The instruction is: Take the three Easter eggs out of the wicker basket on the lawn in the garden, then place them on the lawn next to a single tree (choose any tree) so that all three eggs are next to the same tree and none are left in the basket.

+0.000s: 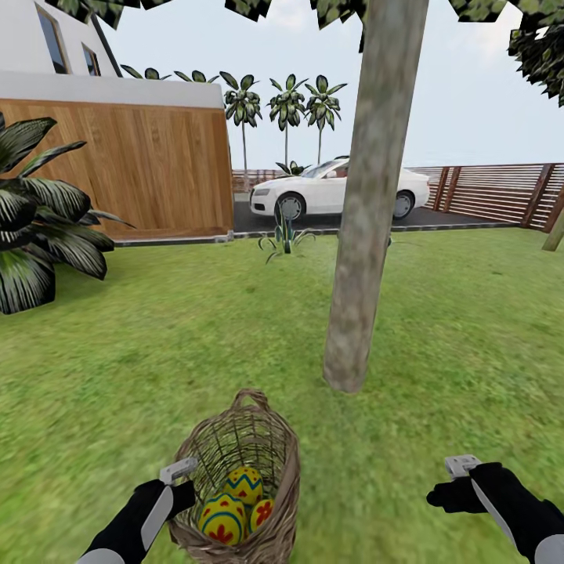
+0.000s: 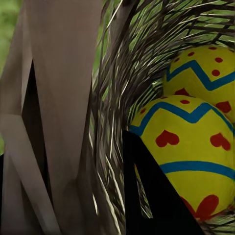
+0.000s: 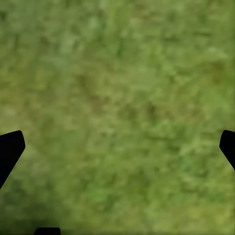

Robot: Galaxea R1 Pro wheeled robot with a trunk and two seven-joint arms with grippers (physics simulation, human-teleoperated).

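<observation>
Head view puts the small brown woven-twig wicker basket (image 1: 239, 478) low in the middle of the picture, lifted at the left end effector (image 1: 182, 479), which appears clamped on the basket's left wall near the rim. The left wrist view bears this out: one dark finger (image 2: 156, 196) lies inside the weave next to the eggs, while the other runs down the outside, so the wall is pinched between them. Carrying the whole basket this way would bring all the eggs to the tree in one trip instead of three.

Inside sit the three yellow Easter eggs painted with red marks and blue zigzag bands (image 1: 235, 505), packed together against the bottom; two of them show close up in the left wrist view (image 2: 191, 152).

Just beyond the basket stands the tall tree with a straight, mottled grey-brown trunk (image 1: 368, 196), its foot meeting the bright green mottled lawn (image 1: 157, 352) slightly to the right. The basket looks near enough that the eggs could be set down here.

Right end effector (image 1: 454, 482) hovers apart over bare grass with its fingers spread wide and empty, probably kept free to lift the eggs out.
</observation>
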